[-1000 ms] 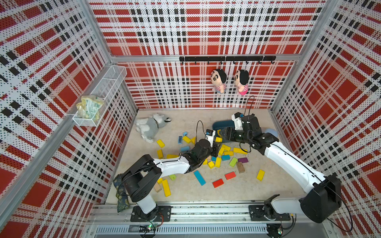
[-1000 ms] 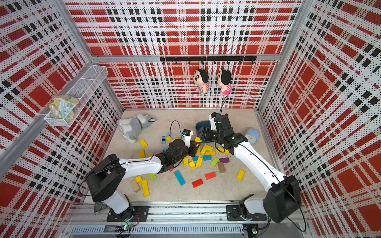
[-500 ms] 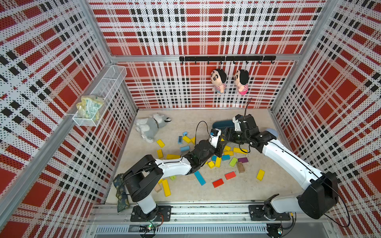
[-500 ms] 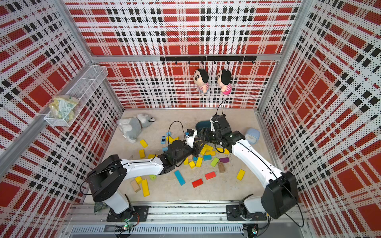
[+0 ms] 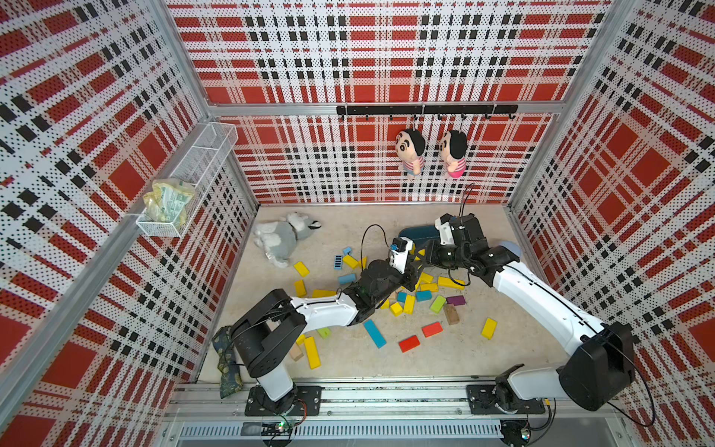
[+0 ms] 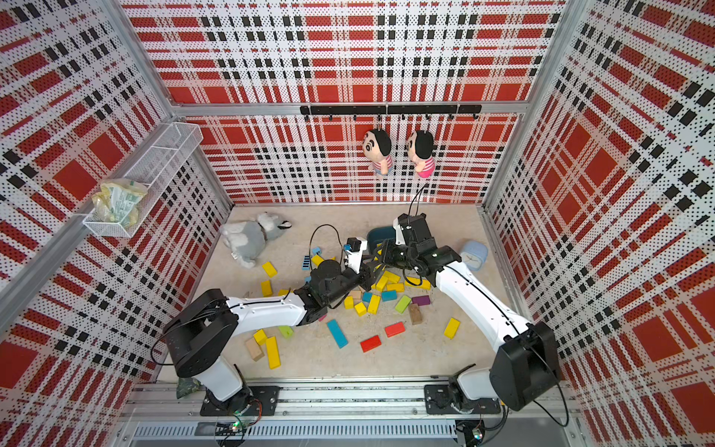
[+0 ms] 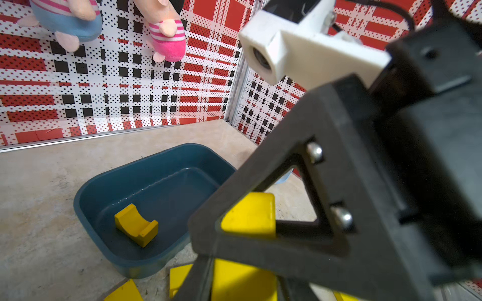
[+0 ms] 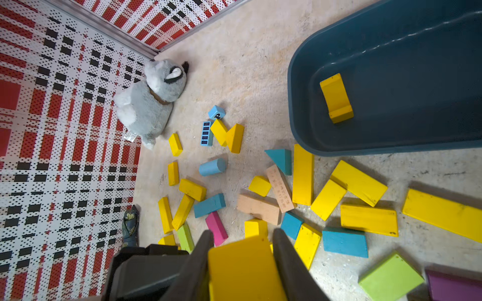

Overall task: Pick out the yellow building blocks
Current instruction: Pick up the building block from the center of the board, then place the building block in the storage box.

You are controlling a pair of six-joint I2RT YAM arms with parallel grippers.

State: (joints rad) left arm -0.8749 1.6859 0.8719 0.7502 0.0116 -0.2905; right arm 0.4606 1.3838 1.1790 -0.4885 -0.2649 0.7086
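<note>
Right wrist view: a yellow block (image 8: 242, 271) was found gripped by the right claw (image 8: 242, 235), with the left claw (image 5: 413, 271) shut. Transfer was judged underway; carriage over the tub (image 8: 391, 146) and release were required next.

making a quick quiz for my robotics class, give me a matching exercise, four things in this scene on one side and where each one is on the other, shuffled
Things:
1. yellow arch block
2. grey plush toy
3. crumpled packet
4. two dolls

Places:
A. hanging from the black hook rail
B. inside the dark blue tub
C. in the white wire basket
D. lying on the floor near a back corner

Pairs: 1-B, 2-D, 3-C, 4-A
</note>
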